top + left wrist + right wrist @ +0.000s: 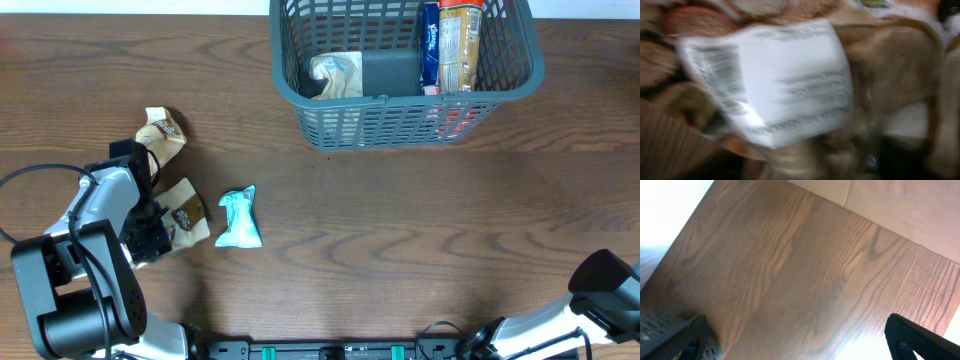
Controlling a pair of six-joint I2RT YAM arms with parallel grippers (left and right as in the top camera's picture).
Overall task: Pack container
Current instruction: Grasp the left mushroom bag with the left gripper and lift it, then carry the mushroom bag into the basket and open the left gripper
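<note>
The container (330, 128) is a dark grey lattice basket at the table's far middle. It holds a crumpled beige packet (337, 74), a blue packet (431, 45) and a tan packet (460, 45). Two brown and cream snack packets (163, 133) (188, 212) and a teal packet (240, 218) lie on the table at the left. My left gripper (152, 232) is down at the nearer brown packet, which fills the blurred left wrist view (775, 80); its jaws are hidden. My right gripper (800, 347) is open and empty over bare wood.
The right arm (605, 290) sits at the near right corner, far from the basket. The wooden table (420, 230) stretches between the packets and the right arm. The table's far edge shows in the right wrist view (850, 207).
</note>
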